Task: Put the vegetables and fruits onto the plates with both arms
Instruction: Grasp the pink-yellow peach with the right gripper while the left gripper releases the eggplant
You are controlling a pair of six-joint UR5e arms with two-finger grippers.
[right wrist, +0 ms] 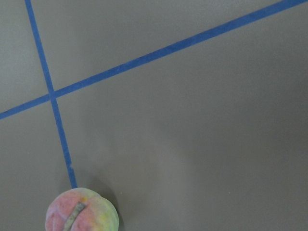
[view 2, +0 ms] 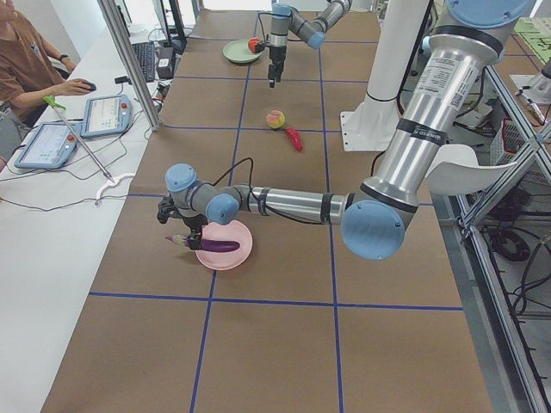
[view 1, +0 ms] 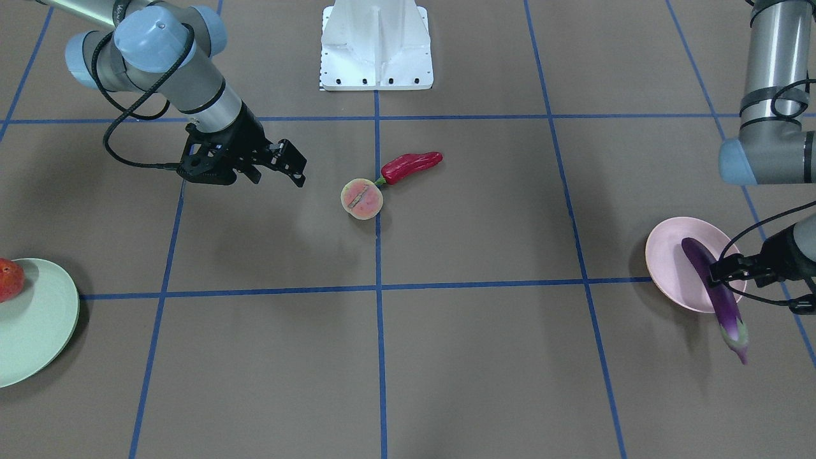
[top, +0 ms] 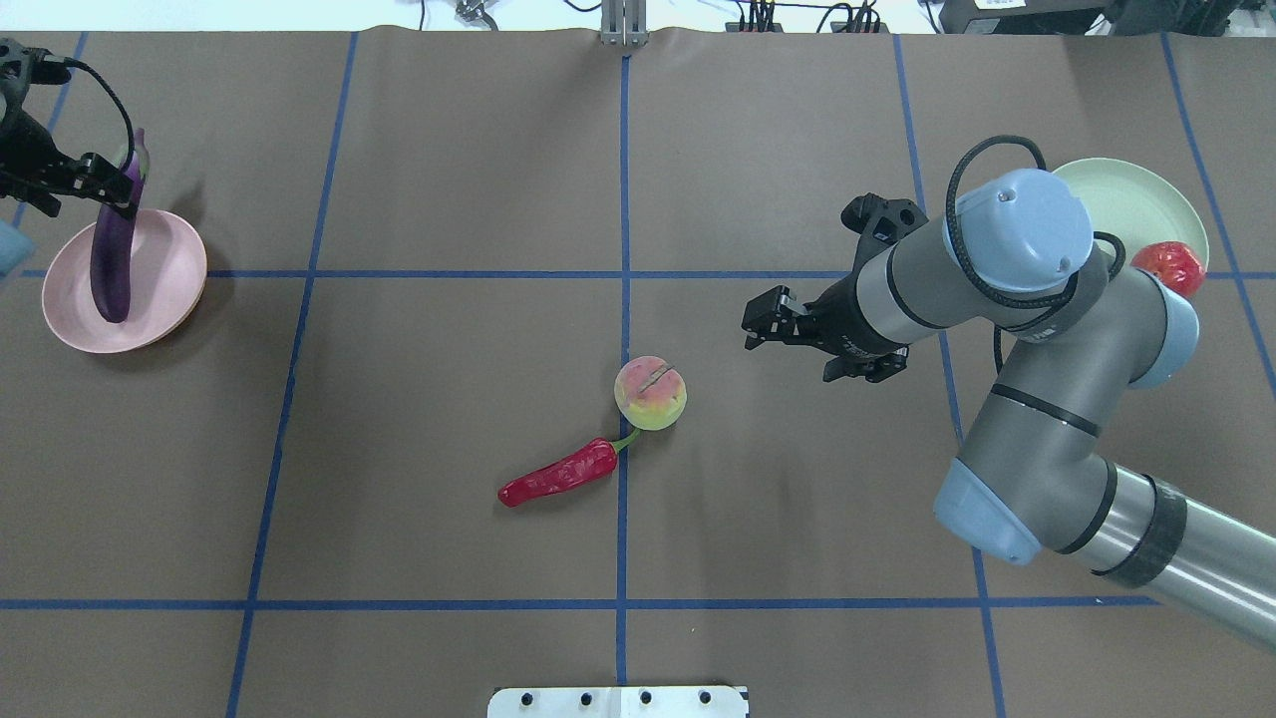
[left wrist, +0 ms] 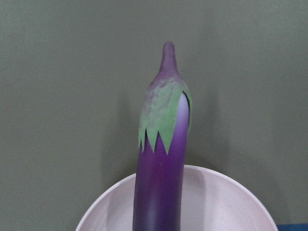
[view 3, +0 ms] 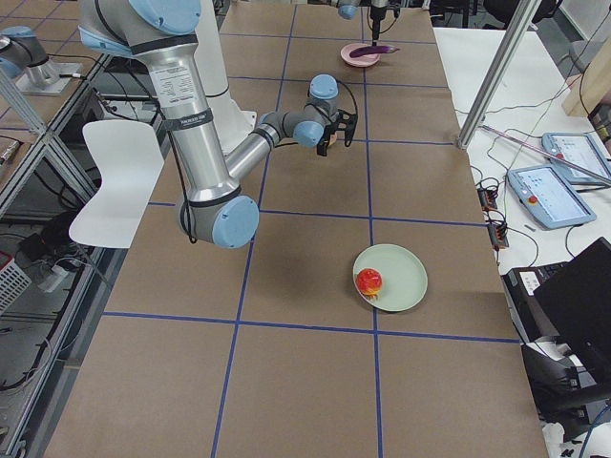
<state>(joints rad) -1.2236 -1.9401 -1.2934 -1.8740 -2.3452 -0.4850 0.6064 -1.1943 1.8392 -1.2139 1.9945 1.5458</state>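
while the eggplant (view 1: 698,255) lies across the pink plate (view 1: 669,261) with its capped end overhanging the rim, the left end effector (view 1: 723,271) sits at it near that rim; whether the fingers clamp it or stand free of it cannot be told, as the wrist view shows only the eggplant and the plate's edge. hazard 1: so much of the eggplant hangs past the rim that it may tip or roll off onto the surface (view 1: 478,357), or lever the shallow plate up. hazard 2: the right end effector (view 1: 279,182), open and empty, hangs above bare surface well short of the peach (view 1: 362,199), which shows only at the lower edge of its wrist view; a descent begun from here would miss or strike the fruit off-centre, and a round fruit pushed sideways is likely to roll. hazard 3: the chili (view 1: 411,167) lies just beside the peach, its green stem at or touching the fruit, so fingers closing on either may nudge the other and spoil the second grasp. hazard 4: the pomegranate (view 1: 9,278) sits on the green plate (view 1: 38,319) close to the rim; a peach set down against it could knock it off. hazard 5: the eggplant spans most of the pink plate, leaving little room for the chili, which may slide off the eggplant's glossy skin. two of four items are on plates; two lie on the surface between the arms
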